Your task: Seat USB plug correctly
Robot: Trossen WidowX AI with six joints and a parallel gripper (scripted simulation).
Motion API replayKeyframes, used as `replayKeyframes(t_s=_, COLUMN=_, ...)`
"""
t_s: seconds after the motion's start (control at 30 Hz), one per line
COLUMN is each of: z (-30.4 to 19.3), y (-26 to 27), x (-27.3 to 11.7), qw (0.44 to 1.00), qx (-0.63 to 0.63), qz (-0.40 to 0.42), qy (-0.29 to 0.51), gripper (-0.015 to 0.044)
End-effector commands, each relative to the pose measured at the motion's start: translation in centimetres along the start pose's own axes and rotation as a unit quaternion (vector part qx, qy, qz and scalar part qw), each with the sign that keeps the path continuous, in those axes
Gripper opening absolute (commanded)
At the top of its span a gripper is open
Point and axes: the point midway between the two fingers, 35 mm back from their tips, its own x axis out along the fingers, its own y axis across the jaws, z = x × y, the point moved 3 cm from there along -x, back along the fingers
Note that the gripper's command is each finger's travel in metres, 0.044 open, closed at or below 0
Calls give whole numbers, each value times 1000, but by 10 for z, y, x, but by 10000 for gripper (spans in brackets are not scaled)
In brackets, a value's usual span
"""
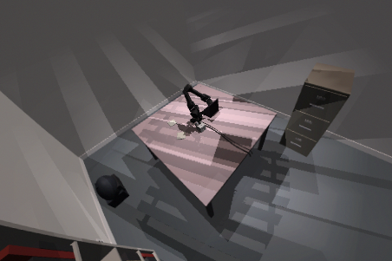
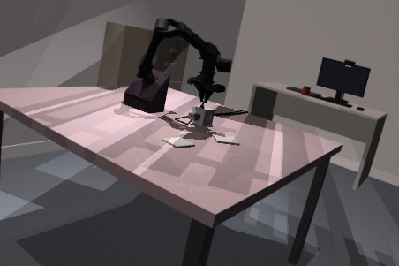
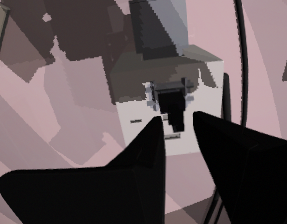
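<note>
The gripper's two black fingers stand a little apart with nothing clamped between them, their tips over the near part of the power cube [image 2: 203, 116] [image 3: 131, 111] [image 1: 200, 127]. One black plug [image 3: 171, 101] is at the socket on the cube's top; how deep it sits I cannot tell. Two pale flat pads [image 2: 177, 142] [image 2: 226, 140] lie on the one pink table [image 1: 234, 118] [image 2: 110, 142], near the cube. Farther off stands one cabinet [image 1: 329, 80] [image 2: 116, 56] with three drawers. Only the exterior view shows the desk [image 2: 318, 102], bearing one monitor [image 2: 343, 76] and one red mug [image 2: 305, 91]; only the top view shows the dark round object [image 1: 108, 187] on the floor.
</note>
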Motion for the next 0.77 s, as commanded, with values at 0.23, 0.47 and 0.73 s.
replayKeyframes(t_s=0.23, z=0, y=0, x=0, qw=1000, qx=0, qz=0, qy=0, gripper=95)
replayKeyframes(t_s=0.47, z=0, y=0, x=-3, qw=1000, qx=0, qz=0, qy=0, gripper=95)
replayKeyframes(t_s=0.73, z=-1, y=0, x=-11, qw=1000, qx=0, qz=0, qy=0, gripper=95)
